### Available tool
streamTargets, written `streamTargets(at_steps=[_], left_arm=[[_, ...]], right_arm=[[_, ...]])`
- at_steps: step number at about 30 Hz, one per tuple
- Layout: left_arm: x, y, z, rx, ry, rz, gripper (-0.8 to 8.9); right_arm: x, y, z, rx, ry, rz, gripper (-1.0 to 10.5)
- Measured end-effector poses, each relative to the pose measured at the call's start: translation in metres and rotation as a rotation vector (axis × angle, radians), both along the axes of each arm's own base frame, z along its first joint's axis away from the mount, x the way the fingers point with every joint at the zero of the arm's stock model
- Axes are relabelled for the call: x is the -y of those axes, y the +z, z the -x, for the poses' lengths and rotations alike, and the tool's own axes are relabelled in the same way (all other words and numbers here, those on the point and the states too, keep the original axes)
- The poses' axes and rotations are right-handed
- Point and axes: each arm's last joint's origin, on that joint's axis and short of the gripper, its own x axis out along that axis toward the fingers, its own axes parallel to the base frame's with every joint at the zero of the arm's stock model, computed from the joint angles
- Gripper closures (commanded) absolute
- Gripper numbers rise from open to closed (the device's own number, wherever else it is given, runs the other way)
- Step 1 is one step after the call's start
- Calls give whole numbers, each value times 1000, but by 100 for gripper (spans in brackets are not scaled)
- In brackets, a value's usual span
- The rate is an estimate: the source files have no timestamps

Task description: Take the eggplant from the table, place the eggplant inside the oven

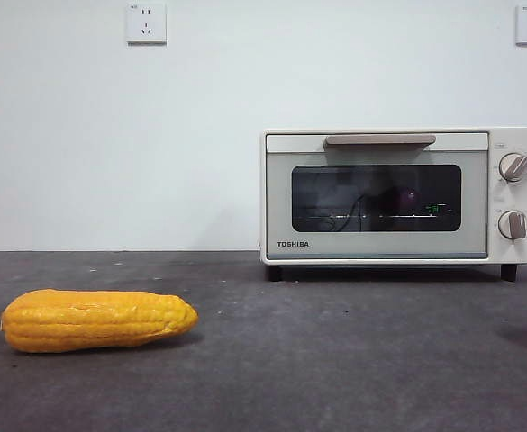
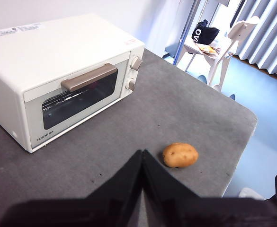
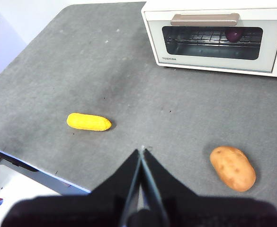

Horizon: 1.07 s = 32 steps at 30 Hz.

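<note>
Right wrist view shows the eggplant (image 3: 233,34), glossy, likely slippery, best gripped mid-body, already behind the closed oven (image 3: 217,38) door, far beyond both shut, empty grippers.

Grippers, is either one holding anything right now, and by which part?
Nothing is held. The left gripper and right gripper are both shut and empty above the table. The eggplant is inside the closed oven.

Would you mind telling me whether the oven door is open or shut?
Shut: the oven door sits flush, handle up; the eggplant shows behind the glass.
</note>
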Motion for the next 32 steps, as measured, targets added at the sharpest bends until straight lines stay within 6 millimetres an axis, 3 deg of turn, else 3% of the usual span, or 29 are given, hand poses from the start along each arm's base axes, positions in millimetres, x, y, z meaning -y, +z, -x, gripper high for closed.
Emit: streamTargets(at_steps=[23,32], left_arm=[[0,0,0,19,-7,-12,818],[-4,4,-5,116,101,-56,817]], right_arm=[[0,0,0,0,0,0,946],[0,0,0,0,-1,0,946]])
